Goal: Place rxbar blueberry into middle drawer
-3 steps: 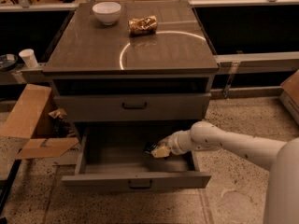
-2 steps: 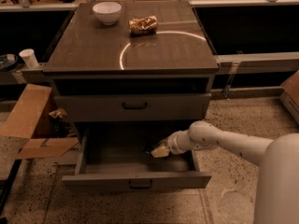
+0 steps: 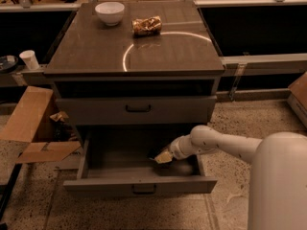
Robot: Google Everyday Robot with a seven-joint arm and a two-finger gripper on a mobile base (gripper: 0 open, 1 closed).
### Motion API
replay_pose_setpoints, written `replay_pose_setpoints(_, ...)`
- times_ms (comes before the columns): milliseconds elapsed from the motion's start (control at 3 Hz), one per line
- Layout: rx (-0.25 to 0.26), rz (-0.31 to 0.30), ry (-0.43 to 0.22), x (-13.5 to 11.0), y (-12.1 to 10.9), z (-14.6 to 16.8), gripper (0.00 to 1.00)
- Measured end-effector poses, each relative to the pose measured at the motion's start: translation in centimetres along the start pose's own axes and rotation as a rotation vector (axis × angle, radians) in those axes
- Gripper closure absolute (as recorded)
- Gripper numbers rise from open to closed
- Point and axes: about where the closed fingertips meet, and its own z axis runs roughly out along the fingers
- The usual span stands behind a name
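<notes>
The middle drawer of the grey cabinet is pulled open, and its plain grey box shows. My gripper is reached down inside it from the right, low over the drawer floor near the centre-right. A small dark shape sits at the gripper's tip. It may be the rxbar blueberry, but I cannot tell for sure, nor whether it is held or lying on the floor.
The upper drawer front is closed. On the cabinet top stand a white bowl and a crinkled golden-brown snack bag. Cardboard lies on the floor at the left. A white cup stands on a ledge at the left.
The gripper stays at almost the same spot inside the open drawer. The near part of my arm fills more of the lower right corner.
</notes>
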Motion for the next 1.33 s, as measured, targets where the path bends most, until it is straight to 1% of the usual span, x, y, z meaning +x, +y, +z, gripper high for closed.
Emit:
replay_pose_setpoints(667, -0.014, 0.010, 0.026, 0.3, -0.3, 1.1, 0.37)
replay_pose_setpoints(1000, -0.027, 0.014, 0.009, 0.2, -0.2, 1.1, 0.13)
replay_pose_setpoints(1333, -0.041, 0.010, -0.047, -0.3, 0.5, -0.6, 0.00)
